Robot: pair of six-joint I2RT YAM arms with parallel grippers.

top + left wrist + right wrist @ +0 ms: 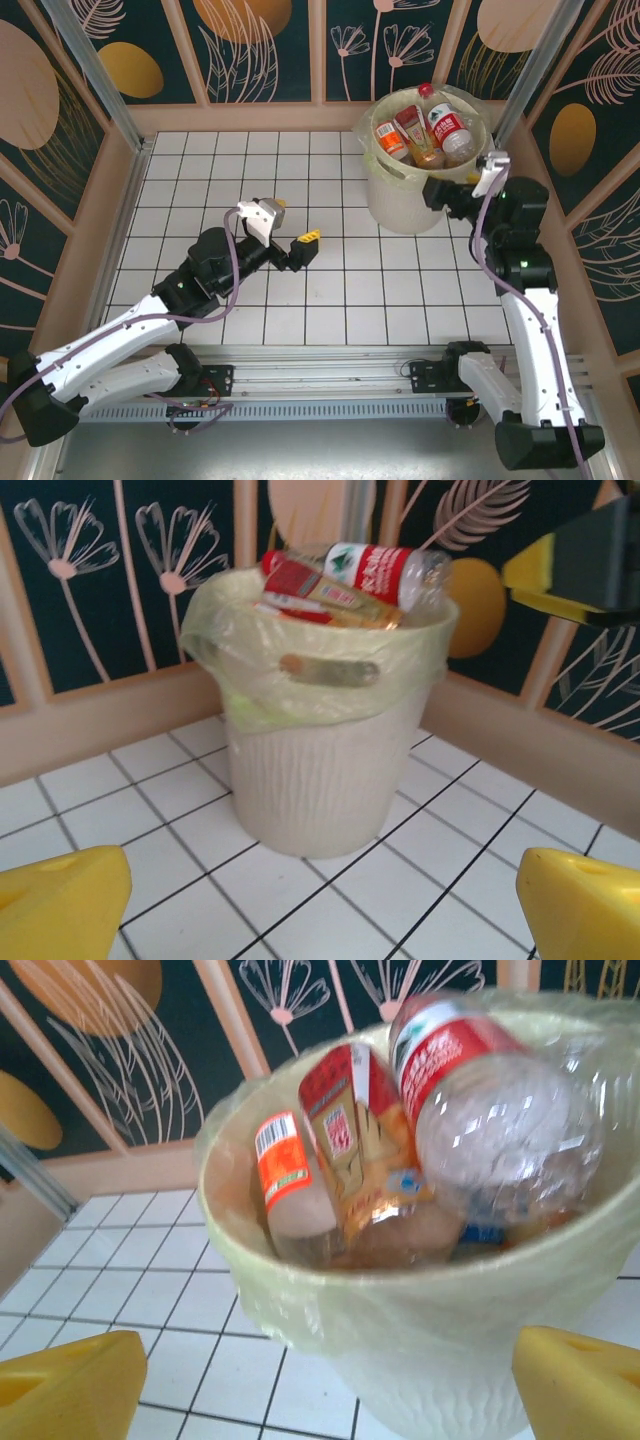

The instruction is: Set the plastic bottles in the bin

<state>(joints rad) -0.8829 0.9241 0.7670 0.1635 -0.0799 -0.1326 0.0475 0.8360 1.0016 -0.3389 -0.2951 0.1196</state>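
Observation:
The bin (400, 200), a pale-yellow bucket with a clear liner, stands at the far right of the tiled table. Plastic bottles are piled in it to the rim: a clear one with a red label (447, 125), a brownish one with a red label (420, 137) and one with an orange label (390, 140). My right gripper (437, 192) hangs open close against the bin's right side, nothing between its yellow fingers (70, 1385). The right wrist view looks into the bin (450, 1290) at the bottles (470, 1090). My left gripper (305, 245) is open and empty over the table's middle, facing the bin (320, 770).
Wooden-framed patterned walls (260, 50) close the table at the back and both sides, and the bin sits near the back right corner. The right gripper's black-and-yellow finger (585, 560) shows beside the bin in the left wrist view. White tiles (330, 300) lie between the arms.

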